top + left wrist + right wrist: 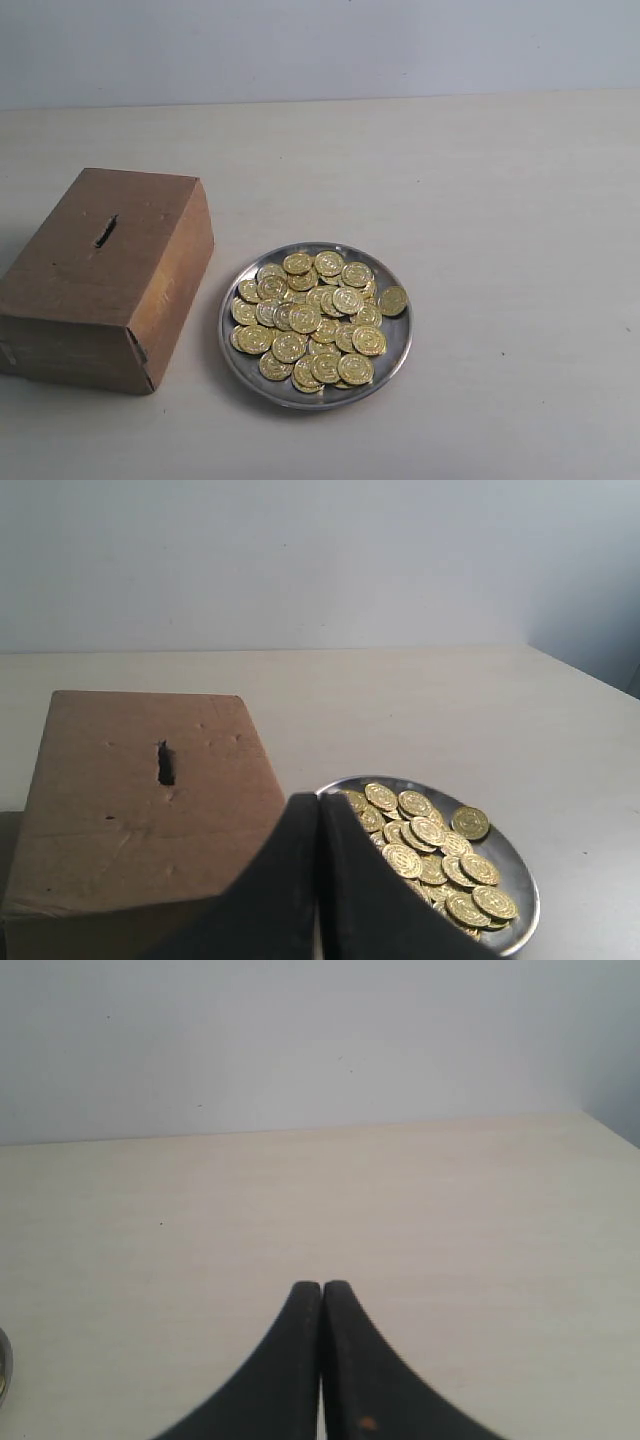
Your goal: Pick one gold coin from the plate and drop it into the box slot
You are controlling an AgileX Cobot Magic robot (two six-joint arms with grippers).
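Observation:
A shiny silver plate (392, 345) near the table's front holds a heap of gold coins (310, 320); one coin (393, 300) lies apart by the rim. To its left stands the brown box (95, 275) with its dark slot (105, 231) on top. Neither arm shows in the exterior view. In the left wrist view my left gripper (319, 802) is shut and empty, its black fingers in front of the gap between the box (140, 800) and the plate (520, 875); the slot (165, 763) and coins (430, 845) show there. My right gripper (321, 1287) is shut, empty, over bare table.
The pale wooden table (500, 200) stretches behind and to the right of the plate, ending at a grey wall (320, 45). In the right wrist view a sliver of the plate's rim (4, 1365) shows at the picture's edge.

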